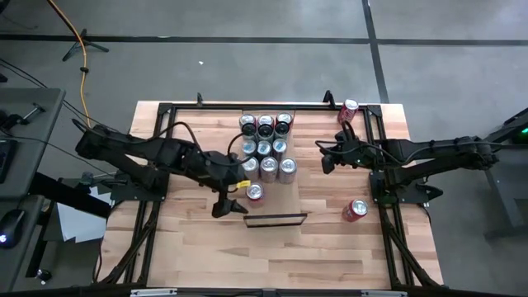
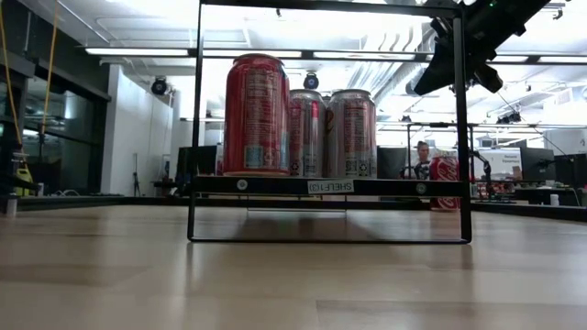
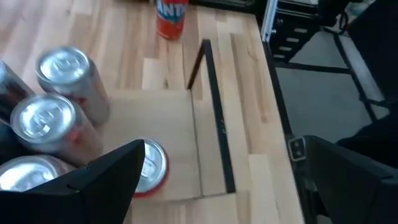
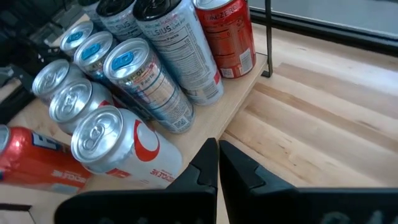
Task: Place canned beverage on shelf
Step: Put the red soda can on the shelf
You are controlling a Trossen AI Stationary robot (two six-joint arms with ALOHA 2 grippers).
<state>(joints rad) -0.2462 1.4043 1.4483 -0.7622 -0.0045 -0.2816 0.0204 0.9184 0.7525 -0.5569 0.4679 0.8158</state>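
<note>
The shelf (image 1: 285, 202) is a pale board with black end rails, raised above the tabletop on a black frame. Several cans stand on it in rows. The nearest can (image 1: 255, 192) stands alone, upright, on the board's bare near part. It also shows in the left wrist view (image 3: 152, 165) and in the low view (image 2: 257, 115). My left gripper (image 1: 229, 206) is open above the shelf's near-left corner. Its fingers are higher than that can and do not touch it. My right gripper (image 1: 326, 161) is shut and empty, right of the shelf.
A red can (image 1: 349, 111) stands at the table's far right corner. Another red can (image 1: 356, 209) is on the table right of the shelf's near end. The near rail (image 1: 276, 219) stands up beside my left gripper. Bare wood lies at near left.
</note>
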